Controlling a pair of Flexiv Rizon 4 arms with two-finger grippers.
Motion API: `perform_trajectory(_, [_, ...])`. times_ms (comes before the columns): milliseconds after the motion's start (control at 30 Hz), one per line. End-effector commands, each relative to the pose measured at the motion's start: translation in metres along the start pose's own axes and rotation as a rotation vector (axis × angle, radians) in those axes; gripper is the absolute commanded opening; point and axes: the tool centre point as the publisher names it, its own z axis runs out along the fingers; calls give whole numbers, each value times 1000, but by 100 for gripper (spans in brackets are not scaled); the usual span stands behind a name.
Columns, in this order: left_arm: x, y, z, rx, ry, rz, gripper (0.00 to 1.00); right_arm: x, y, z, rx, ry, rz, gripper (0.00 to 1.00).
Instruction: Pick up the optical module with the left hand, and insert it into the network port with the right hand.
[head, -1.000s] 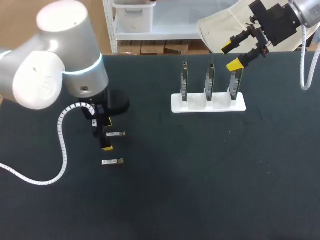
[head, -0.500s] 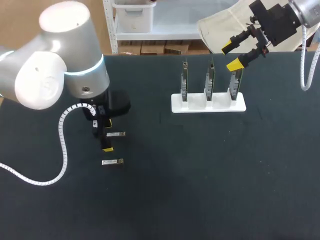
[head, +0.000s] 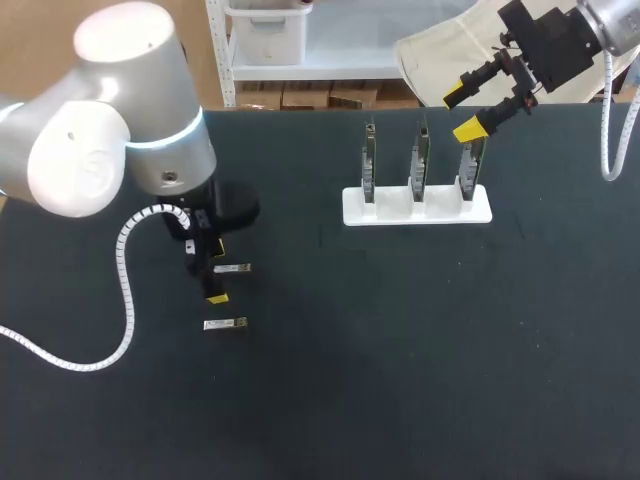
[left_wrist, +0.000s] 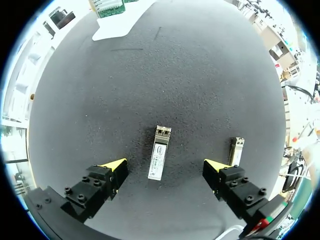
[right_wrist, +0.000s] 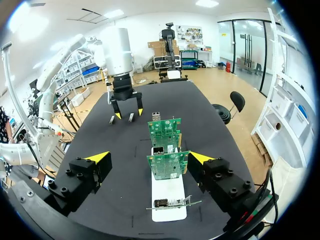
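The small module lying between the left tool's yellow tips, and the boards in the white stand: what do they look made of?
Optical module: looks like bare metal, silvery with a dull shine, and a pale label on top.
Boards: green, flat and thin, likely printed circuit board carrying small metal parts.
Stand: smooth matte white, probably plastic.

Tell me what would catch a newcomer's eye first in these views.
The left gripper stands open with its yellow-tipped fingers on either side of one optical module lying on the black table. A second module lies just outside one finger. Across the table, three green circuit boards stand upright in a white holder, and the right gripper hangs open over them.
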Motion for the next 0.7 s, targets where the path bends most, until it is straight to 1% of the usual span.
perform_trajectory(33, [0,2,1,4,5,2,100,0,0,0,-1,-1,-1,100])
perform_trajectory(400, [0,1,2,5,12,16,100,0,0,0,-1,-1,-1,100])
perform_trajectory(433, [0,1,2,5,12,17,96,0,0,0,-1,-1,-1,100])
perform_trajectory(467, [0,1,2,7,9,21,80,0,0,0,-1,-1,-1,100])
perform_trajectory(500, [-1,0,2,7,8,24,47,0,0,0,-1,-1,-1,100])
perform_trajectory(567, [-1,0,2,4,9,32,25,0,0,0,-1,-1,-1,100])
perform_trajectory(600, [-1,0,2,4,10,33,8,0,0,0,-1,-1,-1,100])
perform_trajectory(633, [-1,0,3,5,11,33,0,0,0,0,-1,-1,-1,100])
perform_trajectory(700, [-2,-1,4,9,20,34,0,0,0,0,-1,-1,-1,100])
